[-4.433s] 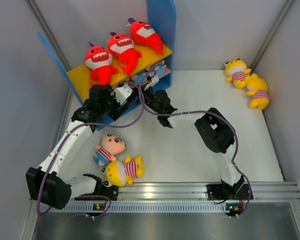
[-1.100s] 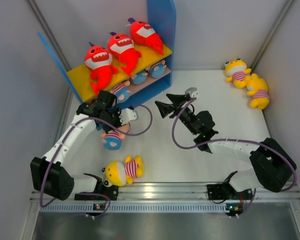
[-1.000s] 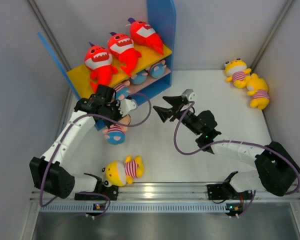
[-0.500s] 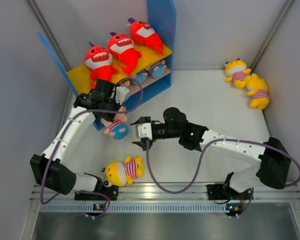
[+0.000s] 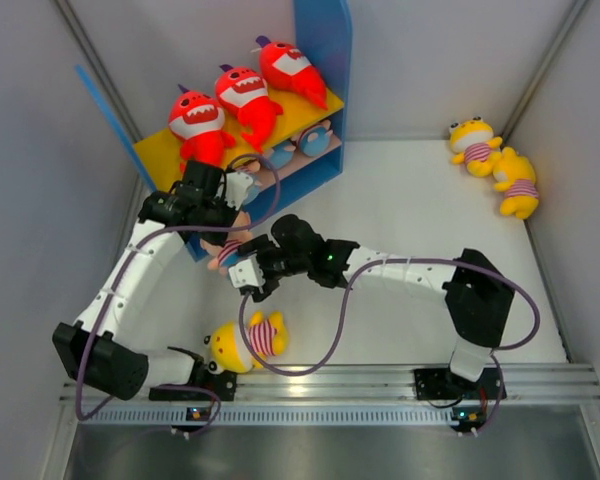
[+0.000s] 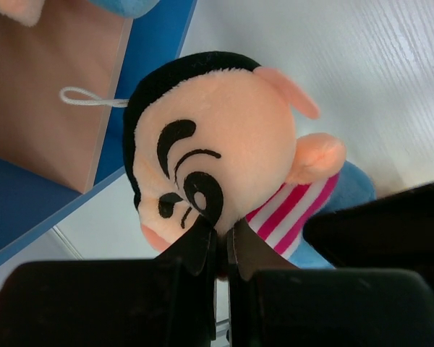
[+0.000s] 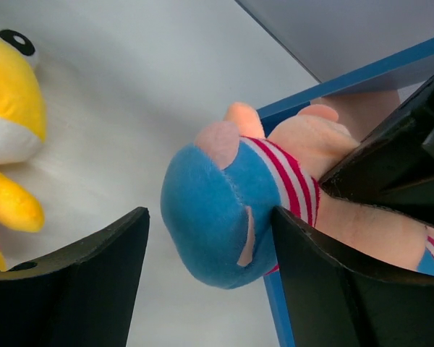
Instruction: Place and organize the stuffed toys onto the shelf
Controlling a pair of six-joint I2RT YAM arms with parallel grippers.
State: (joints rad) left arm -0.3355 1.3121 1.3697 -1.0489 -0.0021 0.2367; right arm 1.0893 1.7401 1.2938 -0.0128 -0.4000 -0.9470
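Note:
My left gripper (image 5: pixel 220 228) is shut on a pink-faced doll (image 5: pixel 230 252) in a striped shirt, pinching it just below the face (image 6: pixel 217 137) and holding it in front of the shelf (image 5: pixel 325 60). The right gripper (image 5: pixel 248 276) is open, and its fingers (image 7: pixel 79 282) straddle the doll's blue bottom (image 7: pixel 213 217). The left finger stands clear of the doll; the right one is at its side. Three red sharks (image 5: pixel 242 98) lie on the yellow top board. Pink-faced dolls (image 5: pixel 295 148) sit on the lower board. A yellow doll (image 5: pixel 245 338) lies near the front.
Two more yellow dolls (image 5: pixel 498 165) lie at the back right by the wall. The shelf's blue side panel (image 6: pixel 155 69) and tan lower board (image 6: pixel 43 108) are just beyond the held doll. Grey walls close in the table on three sides.
The right arm has swung left across the table and brought its open fingers around the held doll's bottom. The left gripper has carried the doll slightly up toward the shelf.

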